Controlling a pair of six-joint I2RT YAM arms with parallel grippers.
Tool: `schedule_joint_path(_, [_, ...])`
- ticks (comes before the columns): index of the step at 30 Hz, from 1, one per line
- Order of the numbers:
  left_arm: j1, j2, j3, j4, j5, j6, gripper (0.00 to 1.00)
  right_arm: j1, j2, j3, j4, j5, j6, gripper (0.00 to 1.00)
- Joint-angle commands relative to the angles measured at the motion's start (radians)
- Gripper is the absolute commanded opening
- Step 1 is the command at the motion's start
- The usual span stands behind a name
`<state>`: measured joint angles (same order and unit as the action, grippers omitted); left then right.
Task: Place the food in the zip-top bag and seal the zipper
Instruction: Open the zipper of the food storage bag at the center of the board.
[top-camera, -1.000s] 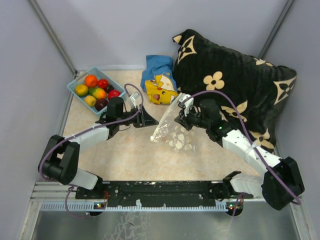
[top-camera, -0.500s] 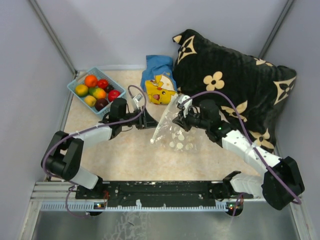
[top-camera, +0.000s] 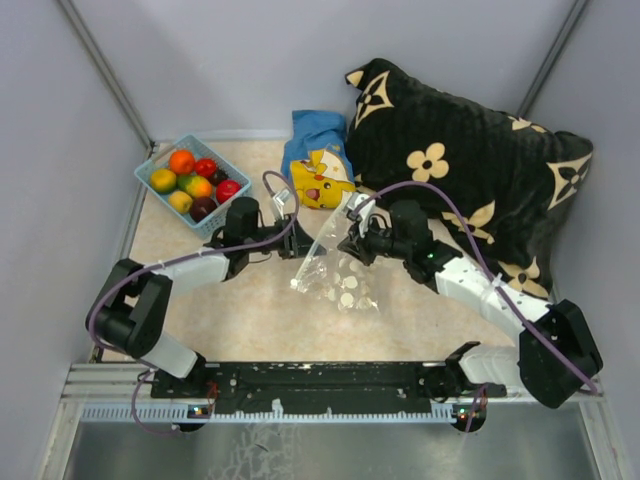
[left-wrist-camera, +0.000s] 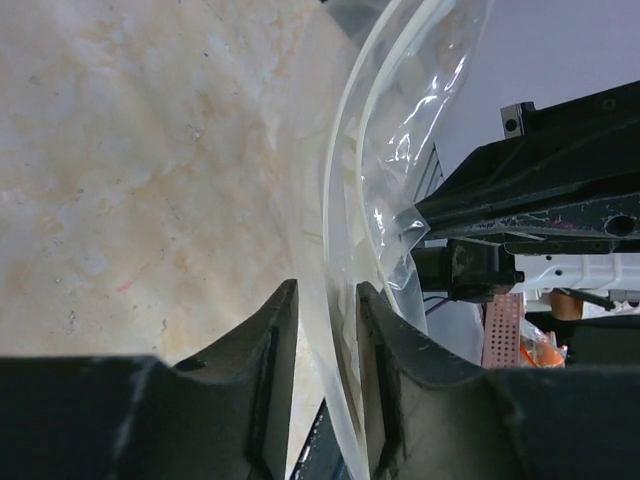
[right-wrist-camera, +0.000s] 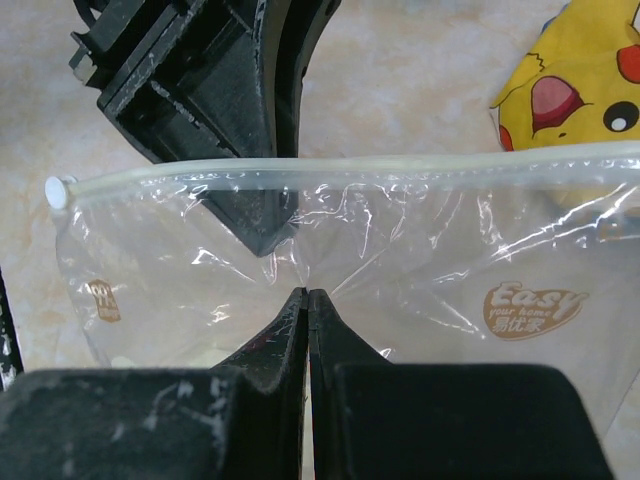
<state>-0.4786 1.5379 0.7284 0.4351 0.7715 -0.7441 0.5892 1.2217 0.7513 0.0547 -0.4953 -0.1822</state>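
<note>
The food (top-camera: 193, 181), several small round toy fruits, lies in the light blue basket (top-camera: 146, 166) at the back left. The clear zip-top bag (top-camera: 343, 278) hangs mid-table between the grippers. My right gripper (top-camera: 352, 242) is shut on the bag's thin plastic (right-wrist-camera: 420, 260), pinching it below the zipper (right-wrist-camera: 350, 168). My left gripper (top-camera: 300, 246) is open at the bag's left end. In the left wrist view its fingers (left-wrist-camera: 275, 335) stand either side of the zipper strip (left-wrist-camera: 335, 200) with a gap remaining. The left gripper also shows in the right wrist view (right-wrist-camera: 220, 90), behind the bag.
A yellow cartoon plush (top-camera: 322, 180) lies on a blue cloth (top-camera: 315, 130) at the back, just beyond the bag. A big black flowered pillow (top-camera: 470, 170) fills the back right. Grey walls close in both sides.
My left gripper has barely moved at the bag's mouth edge, which now sits between its fingers. The right gripper has shifted the bag slightly left.
</note>
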Motion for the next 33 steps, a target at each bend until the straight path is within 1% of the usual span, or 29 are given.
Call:
schedule_joint_path(1, [-0.017,0.009,-0.023,0.103,0.029,-0.022,0.31,0.012,0.002,0.020,0.092,-0.002,0.026,0.00])
schedule_joint_path(3, [-0.018,-0.001,-0.038,0.138,0.028,-0.031,0.20,0.013,0.005,0.022,0.091,0.011,0.042,0.00])
schedule_joint_path(5, [-0.018,-0.022,-0.048,0.148,0.006,-0.029,0.04,0.017,0.004,0.025,0.078,0.029,0.060,0.00])
schedule_joint_path(6, [-0.019,-0.036,-0.049,0.139,-0.010,-0.021,0.00,0.020,-0.001,0.024,0.077,0.039,0.072,0.00])
schedule_joint_path(8, [-0.024,-0.069,-0.047,0.095,-0.053,0.010,0.00,0.026,-0.013,0.020,0.077,0.061,0.108,0.02])
schedule_joint_path(10, [-0.036,-0.108,-0.038,0.022,-0.120,0.061,0.00,0.036,-0.031,0.016,0.077,0.081,0.149,0.08])
schedule_joint_path(13, [-0.062,-0.185,-0.029,-0.068,-0.231,0.121,0.00,0.054,-0.057,0.022,0.057,0.161,0.217,0.18])
schedule_joint_path(17, [-0.117,-0.268,-0.012,-0.179,-0.423,0.193,0.00,0.072,-0.090,0.043,0.022,0.242,0.340,0.32])
schedule_joint_path(21, [-0.193,-0.320,0.036,-0.287,-0.633,0.260,0.00,0.079,-0.117,0.075,-0.017,0.259,0.471,0.41])
schedule_joint_path(27, [-0.313,-0.351,0.128,-0.387,-0.870,0.337,0.00,0.081,-0.175,0.110,-0.060,0.301,0.641,0.51])
schedule_joint_path(33, [-0.435,-0.300,0.260,-0.479,-1.076,0.421,0.00,0.086,-0.190,0.199,-0.133,0.380,0.718,0.61])
